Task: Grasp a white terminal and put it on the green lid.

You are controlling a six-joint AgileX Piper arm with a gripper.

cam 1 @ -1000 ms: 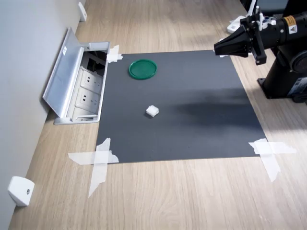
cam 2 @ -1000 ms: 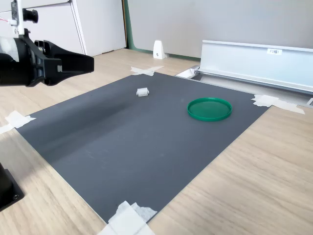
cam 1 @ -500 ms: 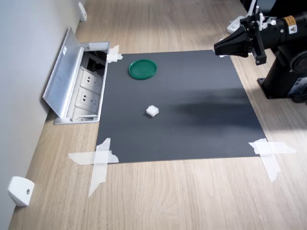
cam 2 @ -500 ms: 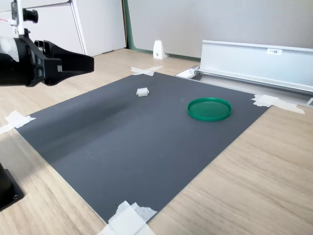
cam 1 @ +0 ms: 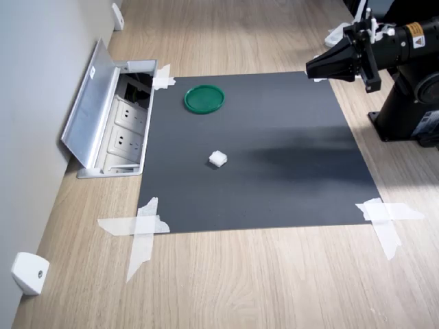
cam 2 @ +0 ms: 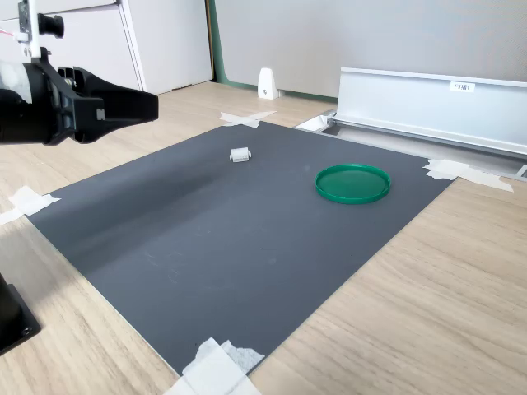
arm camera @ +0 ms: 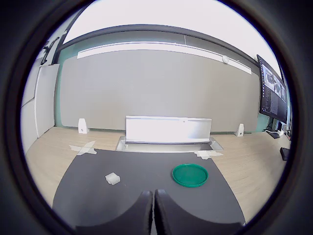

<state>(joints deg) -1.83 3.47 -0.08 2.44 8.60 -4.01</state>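
Observation:
The white terminal (cam 1: 217,159) (cam 2: 240,154) (arm camera: 112,179) lies on the dark grey mat (cam 1: 274,178), near its middle in the first exterior view. The green lid (cam 1: 204,99) (cam 2: 353,183) (arm camera: 190,175) rests flat on the same mat, closer to the floor socket box. My gripper (cam 1: 309,69) (cam 2: 153,105) (arm camera: 152,196) hovers in the air over the mat's far edge from the lid, at the first exterior view's upper right. Its fingers are pressed together with nothing between them. It is well apart from both the terminal and the lid.
An open floor socket box with a raised metal flap (cam 1: 96,110) (cam 2: 428,99) borders the mat. White tape crosses (cam 1: 140,226) (cam 1: 384,219) hold the mat's corners. White wedge brackets (cam 1: 29,273) (cam 2: 267,83) stand by the wall. The arm's black base (cam 1: 411,116) stands beside the mat.

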